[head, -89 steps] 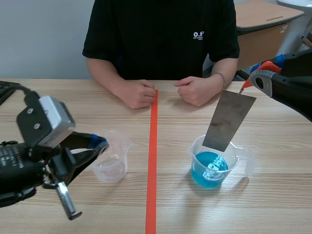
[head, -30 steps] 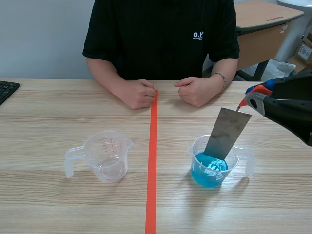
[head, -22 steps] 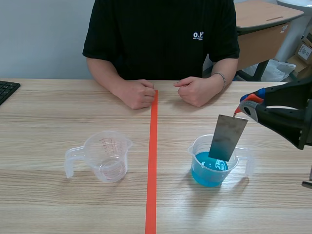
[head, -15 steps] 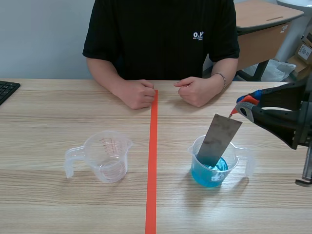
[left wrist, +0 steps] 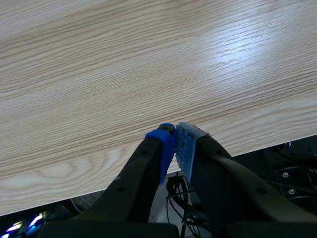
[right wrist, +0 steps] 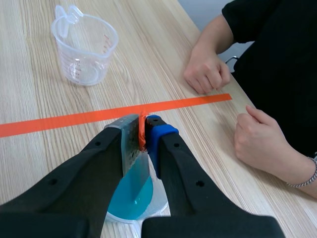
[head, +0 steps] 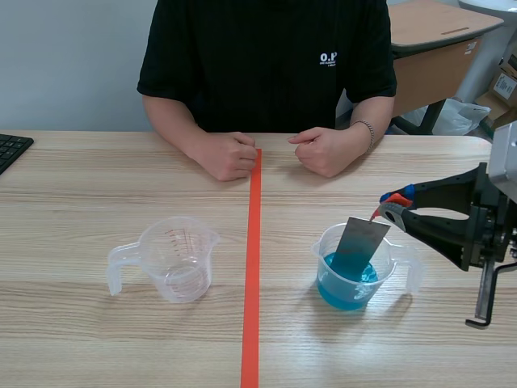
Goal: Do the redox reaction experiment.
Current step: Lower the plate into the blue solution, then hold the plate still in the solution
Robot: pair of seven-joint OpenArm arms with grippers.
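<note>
A grey metal sheet (head: 361,242) stands tilted in a clear beaker (head: 355,267) of blue liquid (head: 346,289), right of the orange line, its lower end in the liquid. My right gripper (head: 386,210) is shut on the red clip at the sheet's top edge. In the right wrist view the red clip is pinched between my right gripper's (right wrist: 143,124) fingers, with the blue liquid (right wrist: 132,197) below. An empty clear beaker (head: 174,257) sits left of the line, and shows in the right wrist view as the empty beaker (right wrist: 85,48) far ahead. My left gripper (left wrist: 174,143) is shut on nothing over the table's edge (left wrist: 148,163); it is out of the scene view.
A person sits across the table with both fists (head: 234,155) resting near the orange line (head: 252,267). A keyboard corner (head: 11,147) lies at the far left. Another desk (head: 436,32) stands behind at the right.
My right gripper has come down and toward the left, sinking the sheet deeper into the blue liquid. The left arm, in view three seconds ago, has left the scene view.
</note>
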